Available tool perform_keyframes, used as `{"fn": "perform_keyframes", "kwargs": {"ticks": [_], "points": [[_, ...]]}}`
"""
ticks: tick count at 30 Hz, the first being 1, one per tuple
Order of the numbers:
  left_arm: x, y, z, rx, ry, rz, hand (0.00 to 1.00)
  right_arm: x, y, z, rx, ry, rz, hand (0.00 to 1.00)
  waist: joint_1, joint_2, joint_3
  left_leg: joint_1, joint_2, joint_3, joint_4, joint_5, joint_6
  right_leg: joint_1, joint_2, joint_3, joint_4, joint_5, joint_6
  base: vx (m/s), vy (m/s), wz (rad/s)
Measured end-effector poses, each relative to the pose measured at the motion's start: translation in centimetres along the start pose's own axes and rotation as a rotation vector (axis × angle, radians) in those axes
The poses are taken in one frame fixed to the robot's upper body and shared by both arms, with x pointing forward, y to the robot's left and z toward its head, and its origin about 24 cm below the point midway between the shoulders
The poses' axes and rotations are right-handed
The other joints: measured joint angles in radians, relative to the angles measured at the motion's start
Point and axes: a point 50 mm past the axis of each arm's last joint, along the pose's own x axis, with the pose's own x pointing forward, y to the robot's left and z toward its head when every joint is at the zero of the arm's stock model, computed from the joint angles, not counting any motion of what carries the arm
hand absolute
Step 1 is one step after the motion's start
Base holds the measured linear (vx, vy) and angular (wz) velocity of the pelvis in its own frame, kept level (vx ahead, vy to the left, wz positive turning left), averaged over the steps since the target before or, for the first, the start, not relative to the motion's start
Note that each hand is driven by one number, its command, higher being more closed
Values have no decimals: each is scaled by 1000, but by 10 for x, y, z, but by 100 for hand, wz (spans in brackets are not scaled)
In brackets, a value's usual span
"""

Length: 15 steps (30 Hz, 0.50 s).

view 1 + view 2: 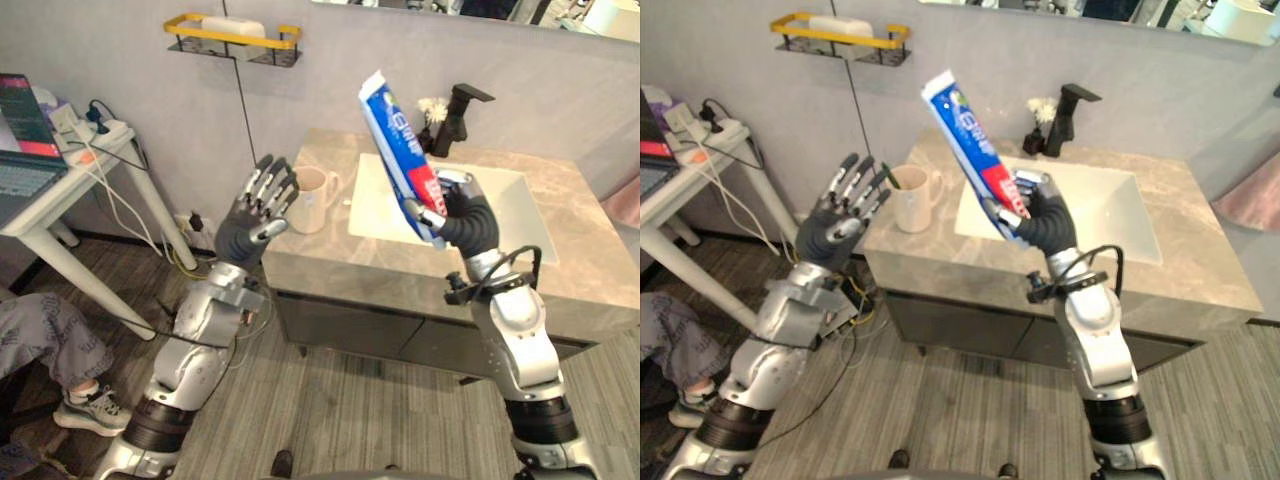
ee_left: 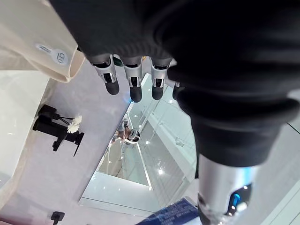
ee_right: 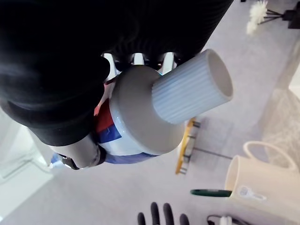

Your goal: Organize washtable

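Cap of the tube, white and ribbed, points at the right wrist camera. The eye views give the tube at full length instead: blue, white and red, tilted, crimped end up and to the left. The left wrist view catches a blue corner of it, cut off at the edge.

Right hand is clamped round the tube's lower end, forearm raised, above the near edge of the sink. In its wrist view its fingers are mostly hidden behind the tube.

Left hand is lifted and empty, palm away from the head camera, fingers straight and spread. It is just left of the mug at the left end of the counter.

The right wrist view shows a green toothbrush sticking out of the mug.

Farther back: black tap, small white flower, yellow shelf on the wall.
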Motion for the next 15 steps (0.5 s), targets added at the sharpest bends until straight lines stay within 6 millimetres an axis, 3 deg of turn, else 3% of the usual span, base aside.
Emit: {"fn": "perform_keyframes", "kwargs": {"ticks": [10, 15], "points": [[1, -8, -3, -33, -10, -14, 0, 1, 7, -4, 21, 13, 27, 100, -2, 3, -1, 0, 0, 1, 0, 0, 0, 0, 0, 0, 0, 0, 0, 0, 0, 0], [4, -23, -7, -34, -5, -71, 0, 2, 35, -11, 77, 50, 174, 100, -1, 9, -2, 0, 0, 1, 0, 0, 0, 0, 0, 0, 0, 0, 0, 0, 0, 0]]}}
